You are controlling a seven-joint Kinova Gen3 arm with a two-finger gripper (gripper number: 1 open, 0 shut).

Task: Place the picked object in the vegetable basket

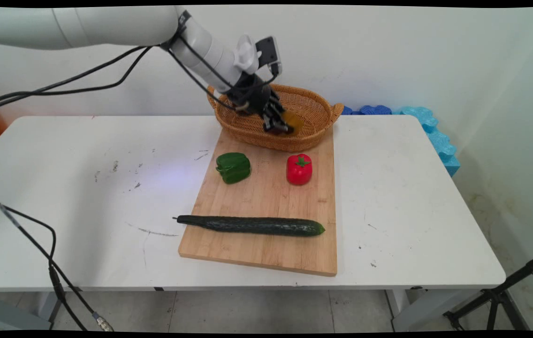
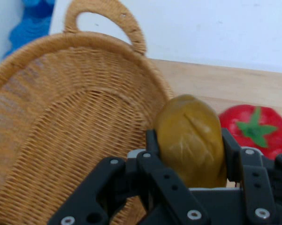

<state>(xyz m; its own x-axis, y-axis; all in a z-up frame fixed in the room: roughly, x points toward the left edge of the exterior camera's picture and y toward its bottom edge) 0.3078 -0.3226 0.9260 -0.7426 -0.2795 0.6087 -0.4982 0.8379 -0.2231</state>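
Note:
My black gripper (image 1: 281,125) is shut on a yellow-brown bread roll (image 2: 191,139), holding it over the wicker basket (image 1: 313,134), just above the near rim. In the hand view the roll sits clamped between both fingers (image 2: 152,143), with the basket's woven inside (image 2: 70,126) to the left. The roll (image 1: 293,121) shows as an orange-yellow lump at the fingertips in the main view. A red tomato (image 1: 299,169) lies on the wooden cutting board (image 1: 262,249) just below the basket, and also shows in the hand view as the red tomato (image 2: 253,129).
A green pepper (image 1: 233,167) and a long cucumber (image 1: 252,225) also lie on the board. The basket rests on the board's far end. Blue foam pieces (image 1: 428,131) lie at the table's back right. Black cables (image 1: 36,244) hang at the left.

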